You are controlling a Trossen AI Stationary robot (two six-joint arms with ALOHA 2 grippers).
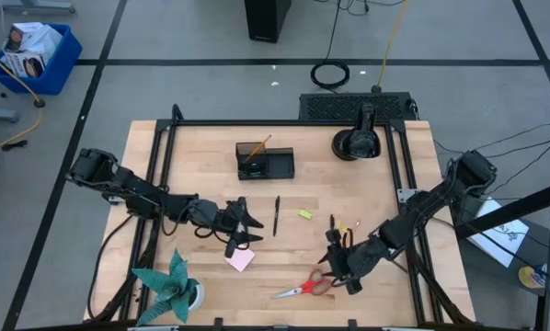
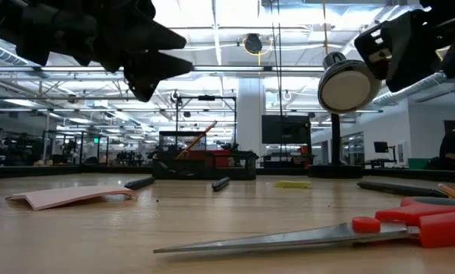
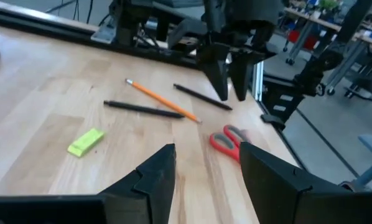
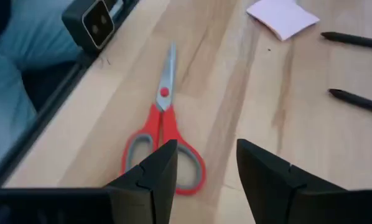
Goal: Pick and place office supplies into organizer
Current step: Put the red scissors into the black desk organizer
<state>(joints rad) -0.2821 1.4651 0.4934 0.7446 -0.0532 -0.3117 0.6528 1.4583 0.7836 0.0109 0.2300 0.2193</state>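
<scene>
i see the left gripper (image 1: 246,230) hanging above the counter (image 1: 201,156) on the near left, just over the pink sticky-note pad (image 1: 240,260), which lies flat and untouched. in its own wrist view its fingers (image 3: 153,171) stand parted with bare wood showing between them, grasping nothing.

the right gripper (image 1: 335,262) hovers on the near right, just above the red-handled scissors (image 1: 304,286). its fingers (image 4: 150,171) are also spread apart and empty; the scissors (image 4: 162,140) lie flat beneath them, blades shut, handles toward the gripper.

the organizer (image 1: 265,162) sits toward the far middle of the counter, with an orange pencil (image 1: 259,145) leaning out of its taller section. two black pens lie side by side in the middle, between the organizer and the grippers. right of them is a small yellow bit (image 1: 304,214). near the right gripper lie another orange pencil (image 3: 162,99) and two more black pens (image 3: 144,109), close together; one pen crosses under the pencil, as far as i can tell.

a teal paper plant (image 1: 171,283) stands at the near left corner. a round black object with a post (image 1: 358,140) sits at the far right.
</scene>
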